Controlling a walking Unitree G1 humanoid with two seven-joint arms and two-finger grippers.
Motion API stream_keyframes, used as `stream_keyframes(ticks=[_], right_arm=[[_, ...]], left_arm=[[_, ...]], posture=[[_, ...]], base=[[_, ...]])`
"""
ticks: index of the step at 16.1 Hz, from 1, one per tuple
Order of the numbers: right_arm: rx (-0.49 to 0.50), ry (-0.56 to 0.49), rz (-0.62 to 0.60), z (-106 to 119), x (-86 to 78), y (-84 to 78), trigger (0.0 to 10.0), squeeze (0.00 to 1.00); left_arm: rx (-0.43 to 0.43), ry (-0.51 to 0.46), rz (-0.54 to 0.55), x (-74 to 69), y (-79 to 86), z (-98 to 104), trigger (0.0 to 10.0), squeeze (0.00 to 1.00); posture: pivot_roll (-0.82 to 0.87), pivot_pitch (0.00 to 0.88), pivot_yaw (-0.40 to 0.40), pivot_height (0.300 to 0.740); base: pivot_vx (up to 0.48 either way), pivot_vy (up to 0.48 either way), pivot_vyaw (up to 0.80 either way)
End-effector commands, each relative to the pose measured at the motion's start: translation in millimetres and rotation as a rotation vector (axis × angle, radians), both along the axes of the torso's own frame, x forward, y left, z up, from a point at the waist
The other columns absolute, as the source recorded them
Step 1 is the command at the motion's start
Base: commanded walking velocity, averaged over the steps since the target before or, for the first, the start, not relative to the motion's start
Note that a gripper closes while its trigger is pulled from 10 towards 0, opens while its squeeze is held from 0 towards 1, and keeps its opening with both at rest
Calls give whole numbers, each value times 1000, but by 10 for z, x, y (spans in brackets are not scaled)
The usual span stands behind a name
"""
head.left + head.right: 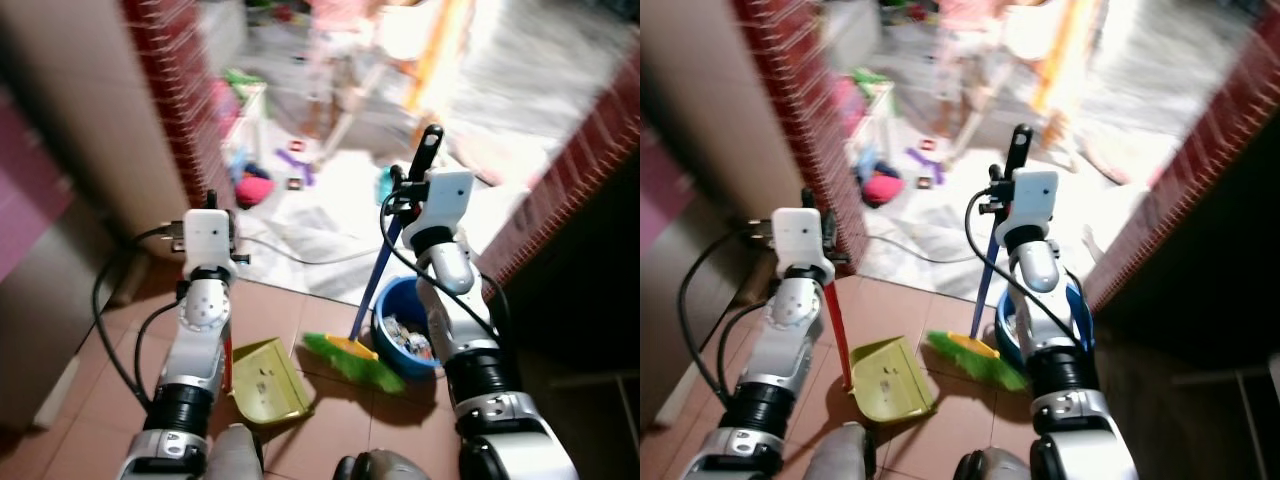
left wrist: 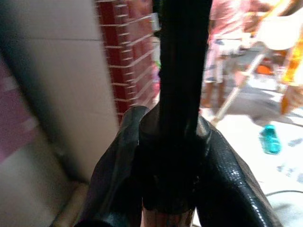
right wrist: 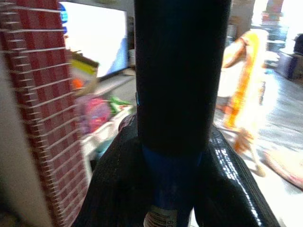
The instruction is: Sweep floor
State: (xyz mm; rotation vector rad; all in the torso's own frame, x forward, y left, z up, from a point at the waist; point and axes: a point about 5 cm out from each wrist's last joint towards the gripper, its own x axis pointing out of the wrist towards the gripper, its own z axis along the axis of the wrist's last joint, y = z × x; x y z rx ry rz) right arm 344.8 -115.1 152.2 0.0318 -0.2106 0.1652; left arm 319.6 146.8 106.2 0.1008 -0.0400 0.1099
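Observation:
My right gripper [image 3: 173, 137] is shut on the broom's handle [image 1: 378, 272], a blue shaft with a black top grip. It is raised in front of me [image 1: 405, 182]. The broom's green bristles [image 1: 352, 362] rest on the brown tile floor. My left gripper [image 2: 173, 130] is shut on the black grip of the dustpan's red stick [image 1: 838, 338]. The yellow-green dustpan [image 1: 270, 382] sits on the tiles just left of the bristles, with a few specks in it.
A blue bucket [image 1: 392, 302] holding scraps stands behind the broom head. A brick column [image 1: 180, 100] rises on the left and a brick wall [image 1: 590, 160] on the right. Beyond lie a grey cable [image 1: 300, 255], scattered toys [image 1: 255, 185] and a blurred person [image 2: 222, 52].

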Motion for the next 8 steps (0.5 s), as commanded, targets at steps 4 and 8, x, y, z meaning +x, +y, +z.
stream_keyframes(ticks=[4, 8], right_arm=[[5, -29, -5, 70, 10, -27, 10000, 0], [5, -29, -5, 70, 10, -27, 10000, 0]], left_arm=[[7, -39, -15, 21, -39, 93, 10000, 0], [7, -39, -15, 21, -39, 93, 10000, 0]], posture=[[-71, 40, -39, 740], [-71, 40, -39, 740]], base=[[0, 0, 744], [0, 0, 744]])
